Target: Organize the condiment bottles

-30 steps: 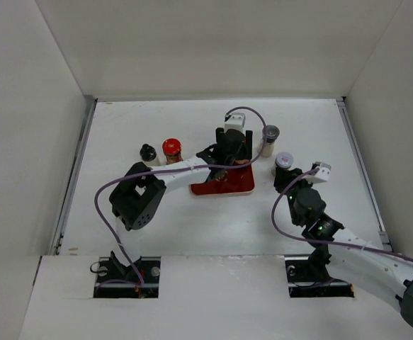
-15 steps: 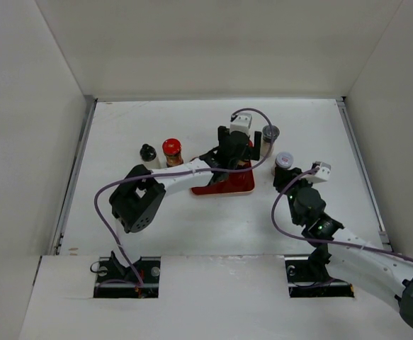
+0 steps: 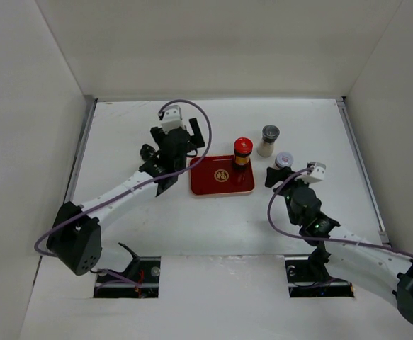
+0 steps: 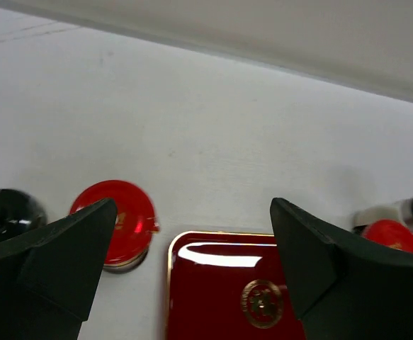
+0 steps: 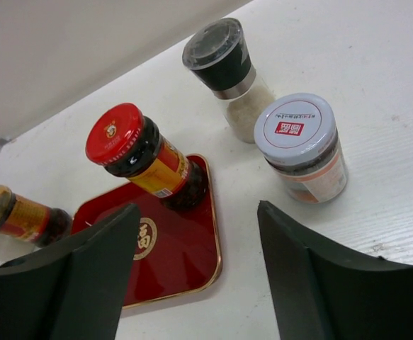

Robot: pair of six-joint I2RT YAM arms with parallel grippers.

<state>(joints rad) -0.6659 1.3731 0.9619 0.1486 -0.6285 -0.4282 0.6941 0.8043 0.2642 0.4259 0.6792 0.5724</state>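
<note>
A red-capped dark bottle [image 3: 243, 150] [image 5: 139, 152] stands on the back right corner of the red tray [image 3: 217, 185] [image 5: 171, 262]. Right of it are a grey-capped white-bodied bottle [image 3: 268, 139] [image 5: 224, 64] and a short pale-capped jar [image 3: 284, 161] [image 5: 302, 145]. My right gripper [image 3: 278, 178] [image 5: 199, 212] is open and empty just in front of the jar. My left gripper [image 3: 169, 161] [image 4: 192, 212] hangs open above the tray's left edge. Below it are the second red-capped bottle [image 4: 117, 223] and a black-capped bottle [image 3: 147, 150] [image 4: 1, 212].
White walls enclose the table on three sides. A metal rail [image 3: 78, 170] runs along the left edge. The left arm's purple cable [image 3: 192, 117] loops over the back left of the tray area.
My left gripper has opened, left the red-capped bottle standing on the tray and swung left over the other red-capped bottle. My right gripper has opened beside the pale-capped jar.
</note>
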